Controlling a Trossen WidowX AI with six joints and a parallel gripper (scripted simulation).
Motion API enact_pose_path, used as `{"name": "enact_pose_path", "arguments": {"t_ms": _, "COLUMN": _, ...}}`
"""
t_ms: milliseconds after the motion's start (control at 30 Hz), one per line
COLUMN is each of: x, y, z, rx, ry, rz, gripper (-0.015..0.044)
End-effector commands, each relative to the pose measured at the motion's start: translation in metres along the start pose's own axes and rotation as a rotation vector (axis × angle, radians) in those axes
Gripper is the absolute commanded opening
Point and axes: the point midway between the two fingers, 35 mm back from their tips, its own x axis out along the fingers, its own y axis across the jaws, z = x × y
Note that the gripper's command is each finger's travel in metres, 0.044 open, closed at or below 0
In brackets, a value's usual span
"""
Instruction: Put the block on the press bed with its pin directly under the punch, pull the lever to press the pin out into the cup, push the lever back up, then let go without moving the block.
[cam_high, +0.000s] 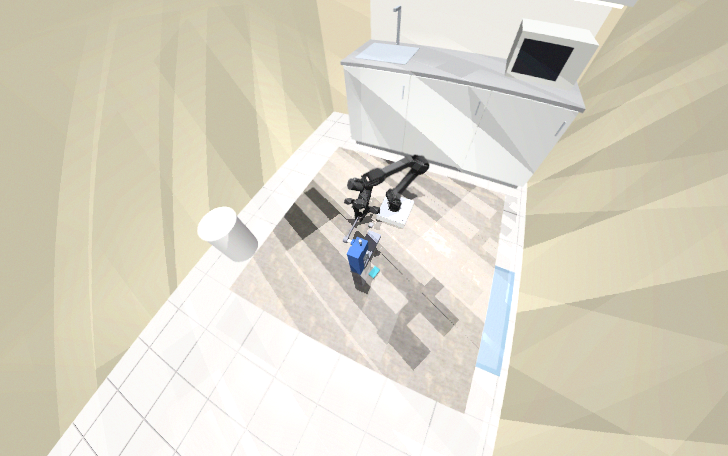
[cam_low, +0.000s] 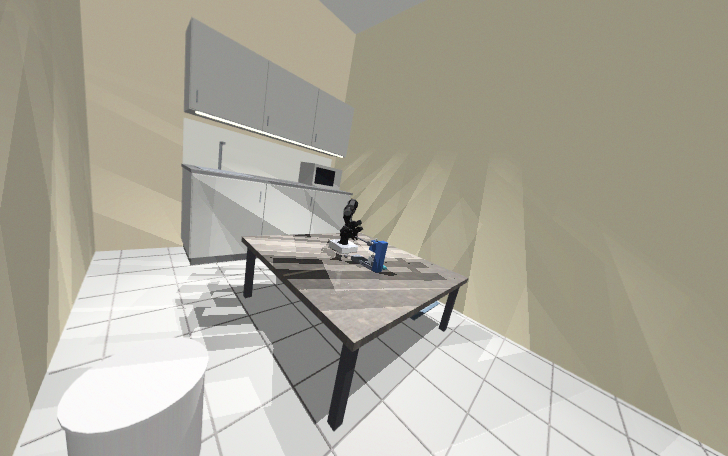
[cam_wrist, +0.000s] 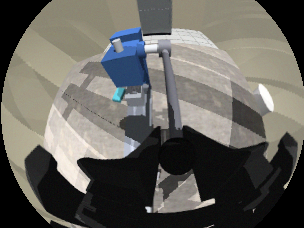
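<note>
The blue press (cam_high: 357, 255) (cam_low: 379, 255) (cam_wrist: 124, 67) stands on the table. Its grey lever (cam_high: 351, 229) (cam_wrist: 171, 90) runs from the pivot beside the press head towards the arm. My gripper (cam_high: 358, 215) (cam_wrist: 171, 129) is shut on the lever's round dark knob (cam_wrist: 176, 156); in the exterior view that end looks slightly higher than the pivot. A small grey block-like part (cam_wrist: 135, 93) shows below the press head, over the pale base (cam_high: 374, 236) (cam_wrist: 129, 148). The punch tip, the pin and the cup cannot be made out.
A small cyan piece (cam_high: 374, 271) (cam_wrist: 118, 94) lies beside the press. The white arm base (cam_high: 400, 217) (cam_low: 343, 247) stands on the table (cam_high: 316, 292) (cam_low: 343, 308) close beside the gripper. A white cylinder (cam_high: 228, 234) stands off the table.
</note>
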Motion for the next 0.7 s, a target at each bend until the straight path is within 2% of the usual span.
{"name": "enact_pose_path", "arguments": {"t_ms": 0, "x": -0.0035, "y": -0.0005, "z": 0.0054, "rx": 0.002, "ry": -0.01, "rz": -0.002, "gripper": 0.0}}
{"name": "enact_pose_path", "arguments": {"t_ms": 667, "x": -0.0098, "y": -0.0004, "z": 0.013, "rx": 0.002, "ry": -0.011, "rz": -0.002, "gripper": 0.0}}
